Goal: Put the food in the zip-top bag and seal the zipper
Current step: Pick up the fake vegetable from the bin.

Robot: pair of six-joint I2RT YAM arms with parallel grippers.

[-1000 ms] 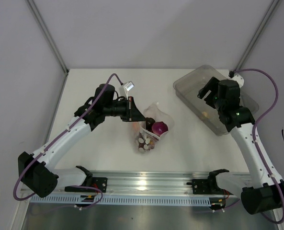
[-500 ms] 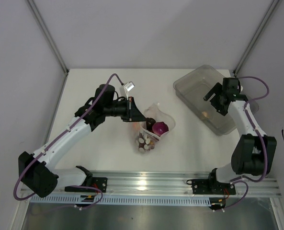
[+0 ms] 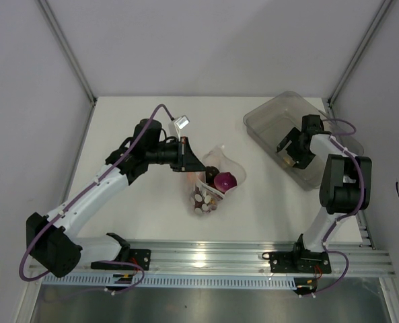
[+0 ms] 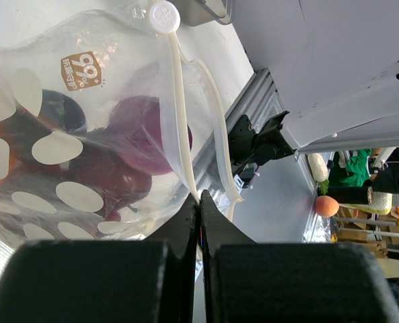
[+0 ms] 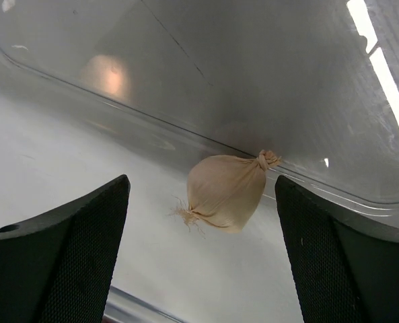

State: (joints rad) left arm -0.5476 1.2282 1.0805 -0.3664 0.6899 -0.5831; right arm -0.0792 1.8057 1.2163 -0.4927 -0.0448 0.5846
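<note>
step in hand: fetching one more piece of food. the right tool [image 5: 199, 195] stands wide open inside the clear bin [image 3: 266, 111], a finger [image 5: 64, 256] on each side of a small pale onion [image 5: 223, 192], not touching it; next, i think, it should lower and close softly. the left tool [image 4: 199, 200] is clenched on the zipper strip [image 4: 177, 101] of the bag [image 3: 219, 176], mid-bench [image 3: 253, 195], fruit [image 4: 142, 134] already inside. the bin wall close behind the onion may hinder.

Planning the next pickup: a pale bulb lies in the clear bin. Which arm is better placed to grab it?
Right. The right pincer is open inside the bin, the bulb straight ahead between its fingers; the left pincer is shut on the bag's edge.
</note>
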